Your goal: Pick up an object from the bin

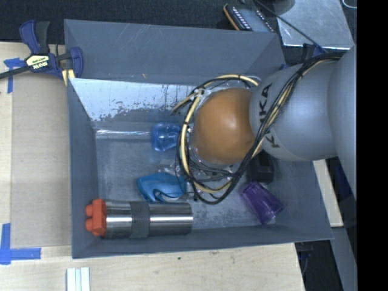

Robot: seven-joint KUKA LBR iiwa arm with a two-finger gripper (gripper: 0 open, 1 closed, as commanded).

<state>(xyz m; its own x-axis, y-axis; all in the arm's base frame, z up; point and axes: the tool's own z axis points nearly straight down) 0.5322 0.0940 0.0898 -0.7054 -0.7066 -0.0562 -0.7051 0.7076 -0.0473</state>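
A clear blue plastic piece [162,137] lies at the back of the bin floor, left of centre. In front of it a bright blue curled thing [159,187] rests on the floor. Along the front wall lies a silver metal cylinder [159,217] with a red cap at its left end and a dark band round its middle. A purple translucent piece [262,202] sits at the front right. A small black thing [262,170] lies just behind it, partly hidden.
The arm reaches in from the right. Its orange dome with looped cables hangs over the middle of the bin and hides what is under it. The two blue things lie right at the dome's left edge. The bin's left floor is bare behind the cylinder.
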